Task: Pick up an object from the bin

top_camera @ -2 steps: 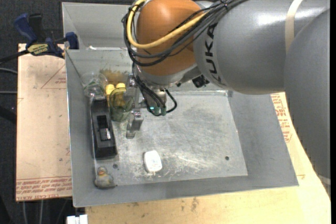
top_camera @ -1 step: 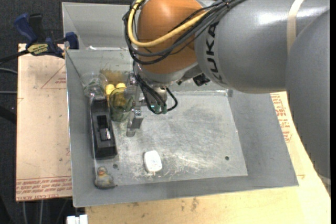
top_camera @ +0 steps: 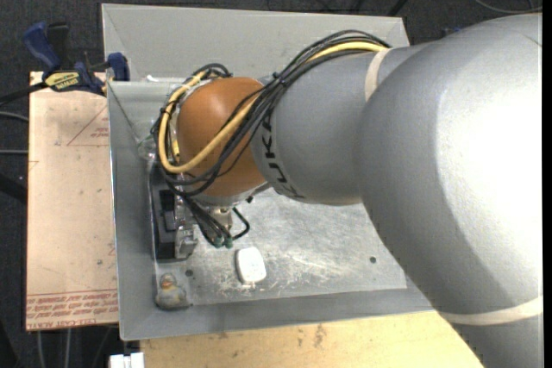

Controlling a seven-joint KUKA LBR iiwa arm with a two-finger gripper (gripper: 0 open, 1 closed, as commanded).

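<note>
The gripper (top_camera: 170, 237), a dark, blocky metal assembly, hangs low against the left wall of the bin (top_camera: 336, 241). The wrist above hides most of it, so whether it is spread or closed cannot be told, and no object can be seen in its grasp. It appears to stand at or close to the floor, though contact cannot be confirmed.

Just to its right, apart from it, a small white block (top_camera: 250, 265) with rounded corners and a smooth, plastic-like surface lies flat on the floor. Below the gripper, in the near-left corner, sits a small dull grey-tan lump (top_camera: 170, 291) of irregular shape, near the front wall. Either could be the object to pick.

Above the gripper, a glossy, dome-shaped orange cover (top_camera: 220, 134) caps the wrist. Black and yellow cables (top_camera: 185, 159) loop over it and run back along the smooth, matte grey cylindrical arm (top_camera: 414, 151), which enters from the right. The bin is grey sheet metal; its floor is scuffed and scratched, and its walls slope outward.
</note>
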